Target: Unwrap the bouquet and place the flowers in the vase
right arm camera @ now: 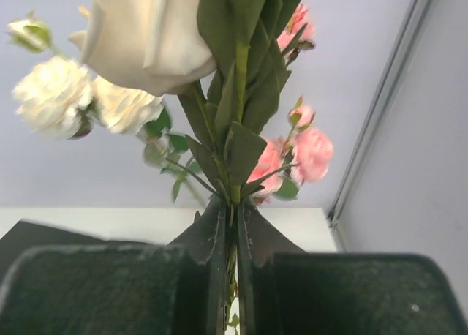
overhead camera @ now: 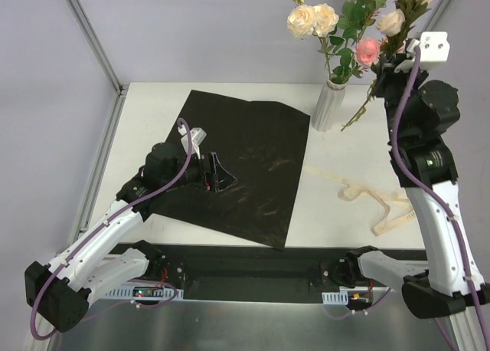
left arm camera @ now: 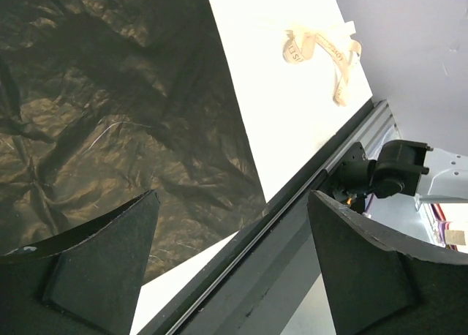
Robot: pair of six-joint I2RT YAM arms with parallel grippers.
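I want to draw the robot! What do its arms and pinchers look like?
The left arm and right arm have smooth white shells with chunky black joints. A purple cable runs along each. The left gripper and right gripper each have two black wedge-shaped fingers.

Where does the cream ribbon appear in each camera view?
Top external: the cream ribbon lies on the table, right of centre.
Left wrist: upper right, on the white table.
Right wrist: not in it.
Shared landmark: the black sheet, left of the ribbon in the top and left wrist views.
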